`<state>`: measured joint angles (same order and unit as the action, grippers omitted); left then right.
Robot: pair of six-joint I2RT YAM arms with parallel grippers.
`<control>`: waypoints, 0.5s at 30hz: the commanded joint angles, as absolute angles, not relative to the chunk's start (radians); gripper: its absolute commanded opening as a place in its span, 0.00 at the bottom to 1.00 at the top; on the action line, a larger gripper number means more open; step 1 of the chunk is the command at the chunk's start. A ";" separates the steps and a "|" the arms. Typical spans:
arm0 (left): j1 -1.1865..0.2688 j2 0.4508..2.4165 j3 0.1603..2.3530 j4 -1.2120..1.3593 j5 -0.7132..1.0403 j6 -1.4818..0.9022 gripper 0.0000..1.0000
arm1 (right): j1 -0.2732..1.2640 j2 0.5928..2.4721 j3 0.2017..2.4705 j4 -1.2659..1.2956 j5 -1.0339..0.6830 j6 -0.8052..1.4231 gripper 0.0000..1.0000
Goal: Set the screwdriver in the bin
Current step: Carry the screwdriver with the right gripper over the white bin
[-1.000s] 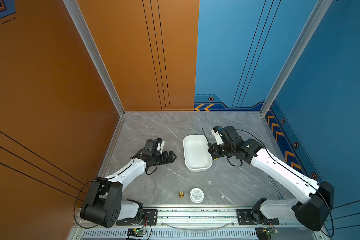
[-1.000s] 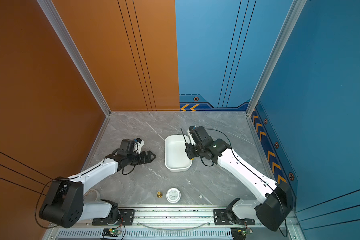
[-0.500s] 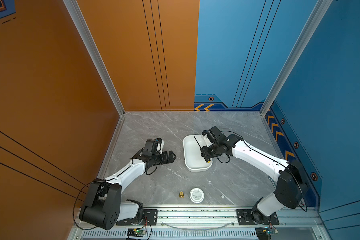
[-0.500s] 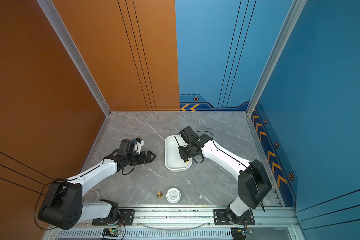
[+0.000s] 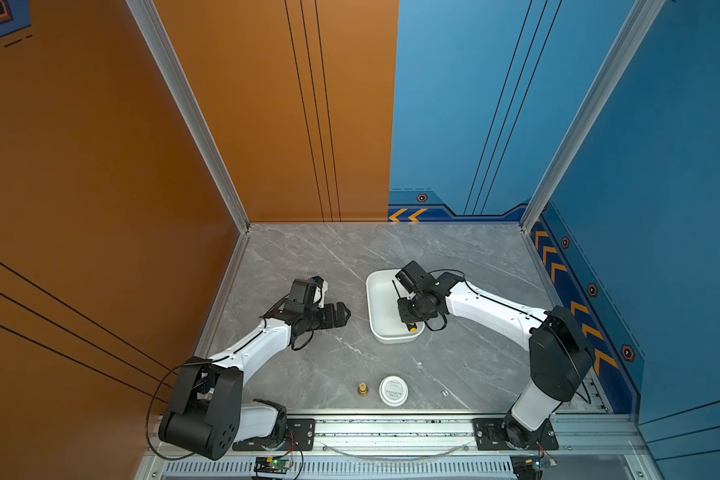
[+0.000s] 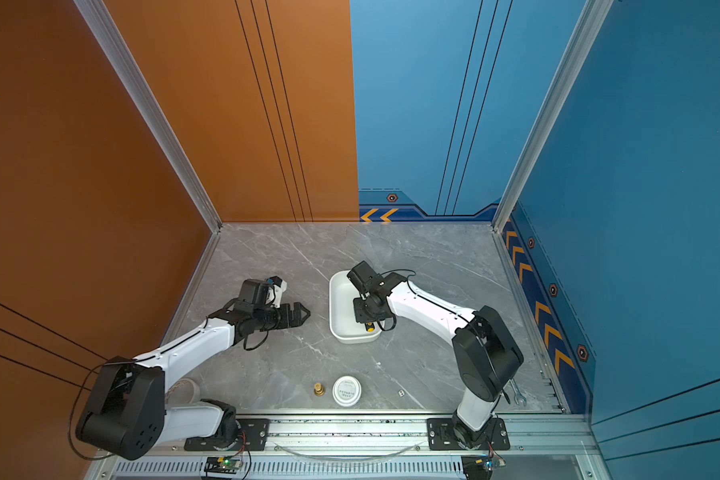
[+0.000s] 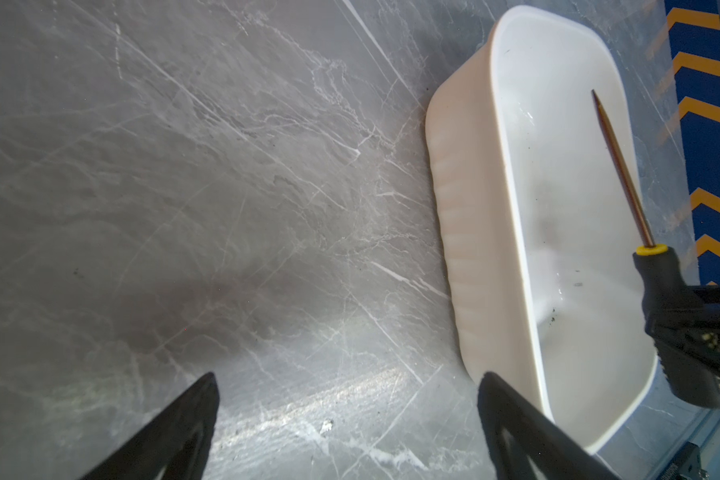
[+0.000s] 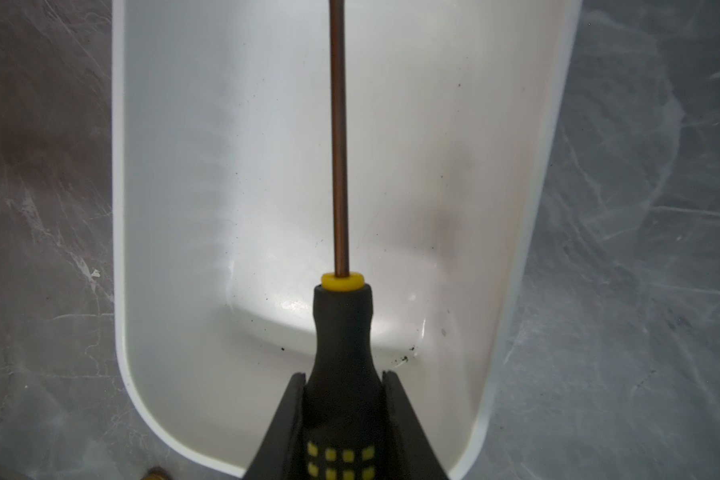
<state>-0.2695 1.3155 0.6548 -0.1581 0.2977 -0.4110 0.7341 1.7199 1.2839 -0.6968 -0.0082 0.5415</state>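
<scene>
Right gripper (image 8: 344, 376), clamped on the screwdriver (image 8: 341, 324), is now held with the bin (image 8: 184, 208) beneath, no longer beside; only release is needed

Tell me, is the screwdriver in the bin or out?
Held over the bin, not released: the right gripper is shut on the screwdriver handle. Whether it touches the bottom, cannot tell.

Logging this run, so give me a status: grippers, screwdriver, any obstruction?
Right gripper: jaws shut on the screwdriver handle, over the bin. Left gripper: jaws open, empty, beside the bin. Nothing blocking the drop.
</scene>
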 commanded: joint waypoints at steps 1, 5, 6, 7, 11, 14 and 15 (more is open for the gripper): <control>-0.274 1.317 0.647 -0.179 0.276 -0.390 0.98 | 0.746 1.745 1.321 -0.690 0.067 0.617 0.00; -0.273 1.312 0.647 -0.179 0.267 -0.386 0.98 | 0.758 1.770 1.328 -0.688 0.099 0.653 0.00; -0.273 1.311 0.645 -0.178 0.265 -0.386 0.98 | 0.761 1.775 1.329 -0.685 0.102 0.660 0.00; -0.273 1.311 0.644 -0.177 0.263 -0.387 0.98 | 0.765 1.784 1.331 -0.681 0.110 0.666 0.00; -0.273 1.310 0.640 -0.173 0.258 -0.385 0.98 | 0.773 1.827 1.352 -0.681 0.117 0.697 0.00; -0.273 1.315 0.637 -0.172 0.256 -0.387 0.98 | 0.783 1.855 1.374 -0.681 0.131 0.710 0.00; -0.273 1.315 0.638 -0.172 0.256 -0.387 0.98 | 0.784 1.863 1.378 -0.681 0.134 0.713 0.00</control>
